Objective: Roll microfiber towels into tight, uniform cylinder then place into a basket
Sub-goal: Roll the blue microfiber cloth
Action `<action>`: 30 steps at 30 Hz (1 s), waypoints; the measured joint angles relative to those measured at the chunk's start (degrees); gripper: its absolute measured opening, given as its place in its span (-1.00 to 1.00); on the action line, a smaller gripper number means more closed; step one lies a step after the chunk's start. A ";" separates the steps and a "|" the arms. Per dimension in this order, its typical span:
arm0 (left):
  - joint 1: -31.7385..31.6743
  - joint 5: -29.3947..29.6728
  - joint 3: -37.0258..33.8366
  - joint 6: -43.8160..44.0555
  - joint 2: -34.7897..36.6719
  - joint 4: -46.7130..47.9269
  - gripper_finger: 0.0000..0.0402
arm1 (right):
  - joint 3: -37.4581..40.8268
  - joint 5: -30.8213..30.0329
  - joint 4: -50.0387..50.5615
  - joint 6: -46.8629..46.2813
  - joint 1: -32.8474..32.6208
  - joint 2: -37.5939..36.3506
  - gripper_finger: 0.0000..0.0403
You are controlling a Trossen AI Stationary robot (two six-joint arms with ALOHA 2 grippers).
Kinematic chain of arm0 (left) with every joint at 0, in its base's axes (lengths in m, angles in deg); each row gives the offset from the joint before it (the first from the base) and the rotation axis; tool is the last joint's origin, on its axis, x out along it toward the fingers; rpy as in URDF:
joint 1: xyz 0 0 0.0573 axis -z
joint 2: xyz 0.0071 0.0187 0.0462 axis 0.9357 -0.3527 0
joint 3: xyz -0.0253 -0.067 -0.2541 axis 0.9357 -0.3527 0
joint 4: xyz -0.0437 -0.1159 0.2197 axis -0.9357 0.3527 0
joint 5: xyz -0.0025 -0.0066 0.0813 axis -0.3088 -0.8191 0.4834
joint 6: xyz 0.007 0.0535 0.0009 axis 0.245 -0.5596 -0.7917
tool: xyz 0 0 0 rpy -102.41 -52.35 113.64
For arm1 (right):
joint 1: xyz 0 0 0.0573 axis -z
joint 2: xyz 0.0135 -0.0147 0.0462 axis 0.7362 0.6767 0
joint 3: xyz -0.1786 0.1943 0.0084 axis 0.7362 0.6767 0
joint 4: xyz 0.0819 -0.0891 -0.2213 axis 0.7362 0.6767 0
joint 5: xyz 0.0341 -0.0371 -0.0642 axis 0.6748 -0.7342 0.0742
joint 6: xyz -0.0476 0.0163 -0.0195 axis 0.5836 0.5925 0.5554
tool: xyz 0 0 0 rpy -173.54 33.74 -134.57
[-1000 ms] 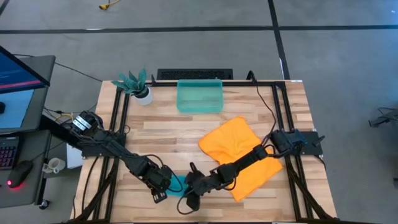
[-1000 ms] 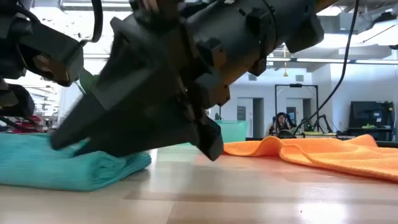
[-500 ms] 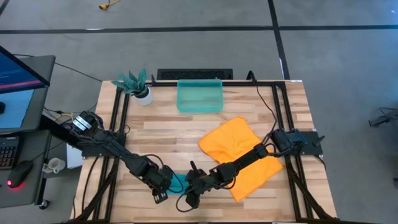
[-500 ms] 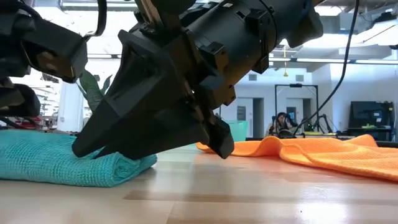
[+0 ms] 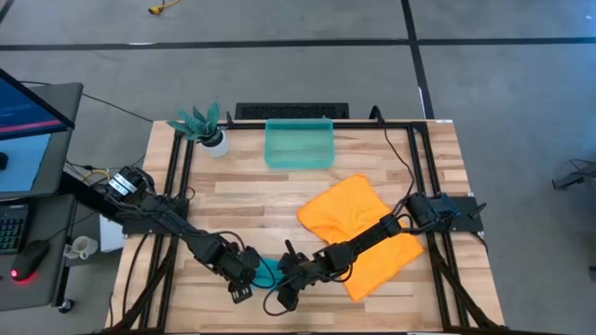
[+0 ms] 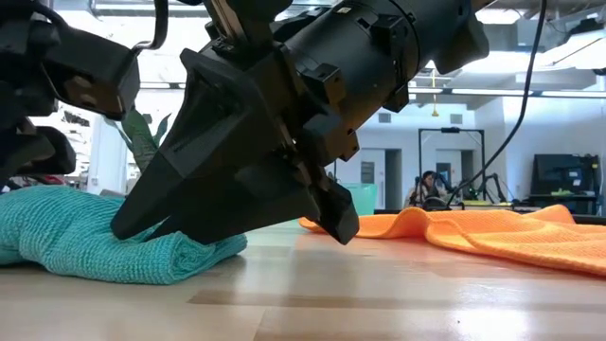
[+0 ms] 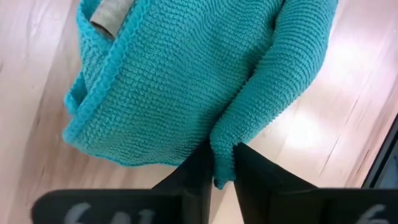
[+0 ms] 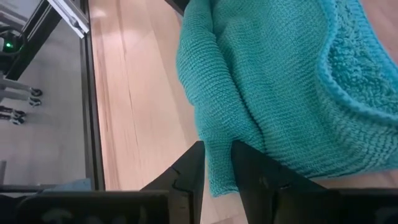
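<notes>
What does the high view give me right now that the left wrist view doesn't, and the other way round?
Only the high view shows the basket, the orange towel, the plant and the right gripper beside the left gripper at the table's near edge. Only the left wrist view shows the left gripper's fingers shut on a fold of the teal towel. Both show the teal towel and the wooden table.

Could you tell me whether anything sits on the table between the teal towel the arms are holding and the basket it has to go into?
Nothing visible blocks the way. The teal towel lies at the near edge, pinched by the left claw and right claw. Bare wood leads to the basket; the orange towel lies off to the right.
</notes>
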 joint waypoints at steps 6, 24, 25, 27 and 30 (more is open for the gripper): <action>-0.09 -3.50 0.11 1.10 0.11 1.63 -0.38 | 0.06 0.14 -0.04 -0.02 0.00 0.00 -0.45; 7.53 12.75 4.94 0.21 12.82 11.03 -0.23 | 0.11 0.74 0.02 -0.02 -0.20 0.00 -0.45; 8.41 15.22 4.94 0.29 13.89 11.08 -0.23 | 0.11 0.74 0.02 -0.02 -0.20 0.00 -0.45; 9.95 19.57 4.94 0.06 15.05 9.59 -0.23 | 0.11 0.79 0.04 -0.02 -0.20 0.00 -0.45; 11.58 22.54 4.81 -0.24 15.11 6.73 -0.23 | 0.11 0.77 0.04 -0.02 -0.20 0.00 -0.45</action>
